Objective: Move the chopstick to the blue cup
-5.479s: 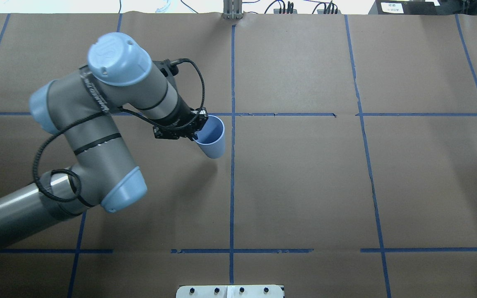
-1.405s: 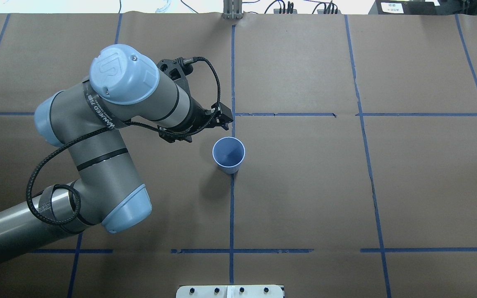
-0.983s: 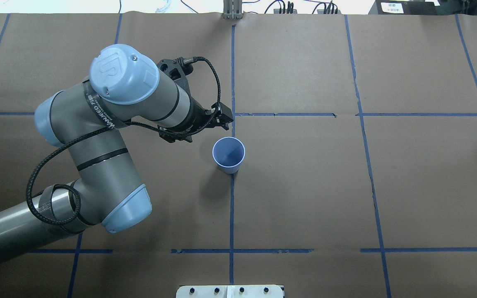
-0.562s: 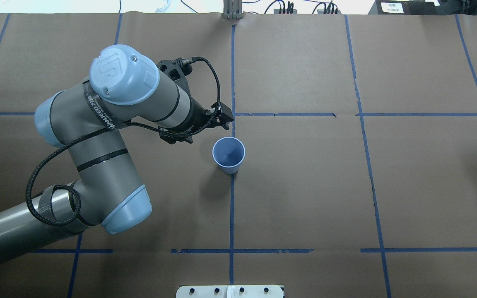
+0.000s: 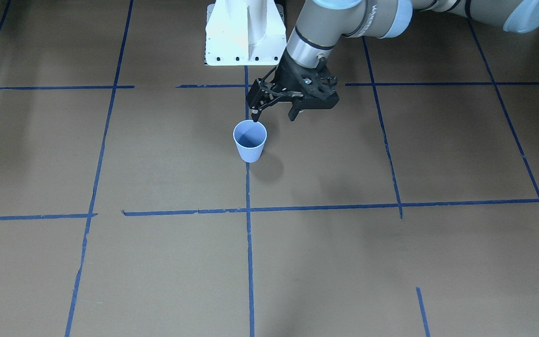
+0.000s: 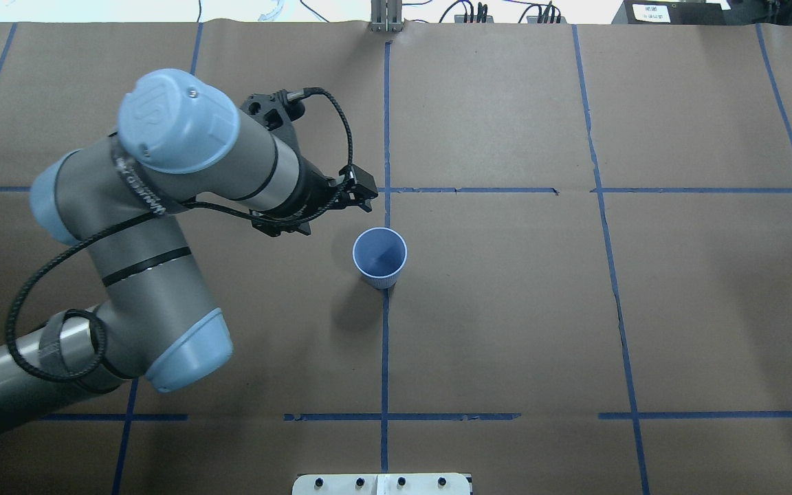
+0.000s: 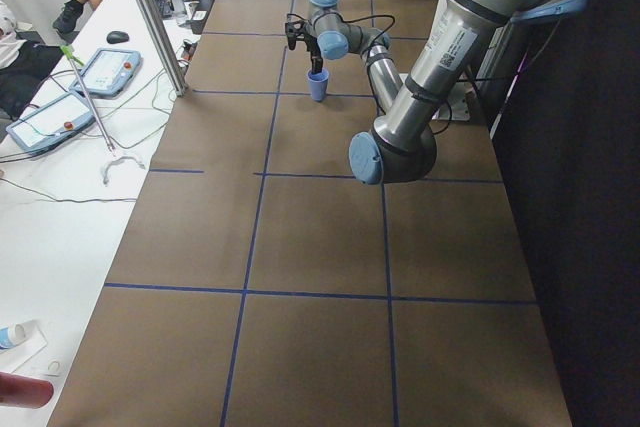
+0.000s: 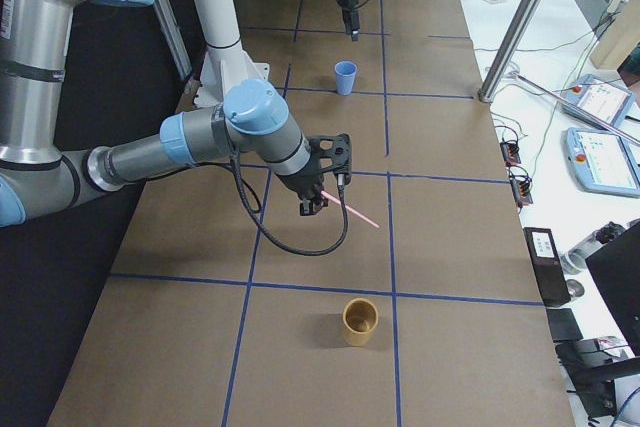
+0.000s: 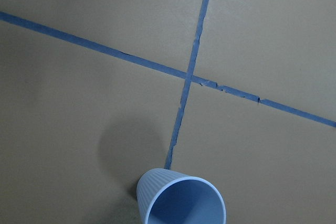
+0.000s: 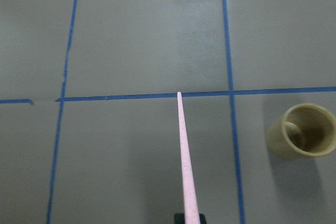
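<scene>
The blue cup (image 6: 380,256) stands upright on the brown paper, on a blue tape line, and also shows in the front view (image 5: 250,140) and at the bottom of the left wrist view (image 9: 181,200). My left gripper (image 5: 274,113) hovers open just behind and above the cup, touching nothing; from overhead the left gripper (image 6: 361,196) sits up and left of the rim. Far off at the table's right end, my right gripper (image 8: 318,199) is shut on the pale pink chopstick (image 8: 350,209), held off the table. The chopstick (image 10: 184,156) points forward in the right wrist view.
A tan cup (image 8: 361,320) stands near the table's right end, to the right of the chopstick's tip in the right wrist view (image 10: 303,131). Blue tape lines grid the paper. The white robot base (image 5: 244,32) is behind the blue cup. Side benches carry equipment.
Earlier the left gripper held the blue cup tilted; the cup now stands upright, released. In the last half second the left arm rose, away from the cup.
</scene>
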Robot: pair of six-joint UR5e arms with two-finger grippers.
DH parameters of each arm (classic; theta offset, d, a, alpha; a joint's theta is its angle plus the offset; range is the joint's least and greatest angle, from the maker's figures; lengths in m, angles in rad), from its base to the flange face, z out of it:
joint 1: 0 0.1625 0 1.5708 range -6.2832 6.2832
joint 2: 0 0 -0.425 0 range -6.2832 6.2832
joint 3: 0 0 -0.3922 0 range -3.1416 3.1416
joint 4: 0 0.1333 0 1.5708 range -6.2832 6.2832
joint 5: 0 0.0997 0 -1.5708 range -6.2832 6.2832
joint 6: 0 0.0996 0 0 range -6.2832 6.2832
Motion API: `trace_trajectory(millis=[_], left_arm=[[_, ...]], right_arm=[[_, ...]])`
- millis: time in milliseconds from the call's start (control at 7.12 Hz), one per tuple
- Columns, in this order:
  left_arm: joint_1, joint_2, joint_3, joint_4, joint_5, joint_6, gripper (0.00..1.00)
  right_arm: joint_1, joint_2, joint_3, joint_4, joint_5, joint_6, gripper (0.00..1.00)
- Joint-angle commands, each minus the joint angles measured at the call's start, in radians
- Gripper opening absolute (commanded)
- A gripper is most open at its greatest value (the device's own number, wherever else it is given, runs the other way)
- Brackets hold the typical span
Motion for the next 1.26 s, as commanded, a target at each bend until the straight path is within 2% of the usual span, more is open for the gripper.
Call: trace_trajectory(millis=[0, 140, 281, 562, 843, 983, 1124], left_arm=[[-0.046, 0.083, -0.033, -0.095, -0.002, 0.003, 1.0], [-0.073, 0.089, -0.033, -0.097, -0.002, 0.006, 1.0], [-0.093, 0.091, -0.03, -0.097, -0.003, 0.008, 1.0], [-0.127, 0.117, -0.028, -0.097, -0.009, 0.043, 1.0], [-0.145, 0.141, -0.019, -0.099, -0.009, 0.08, 1.0], [-0.147, 0.141, -0.019, -0.099, -0.009, 0.091, 1.0], [-0.144, 0.141, -0.019, -0.099, -0.009, 0.089, 1.0]], right_arm=[[-0.155, 0.175, -0.002, -0.005, 0.138, 0.425, 0.0], [-0.23, 0.299, -0.004, -0.003, 0.182, 0.676, 0.0], [-0.321, 0.434, -0.004, -0.003, 0.189, 0.932, 0.0], [-0.541, 0.674, -0.028, -0.002, 0.157, 1.33, 0.0], [-0.717, 0.808, -0.033, 0.001, 0.084, 1.583, 0.0], [-0.804, 0.851, -0.044, 0.004, 0.021, 1.645, 0.0], [-0.875, 0.912, -0.094, 0.009, -0.054, 1.657, 0.0]])
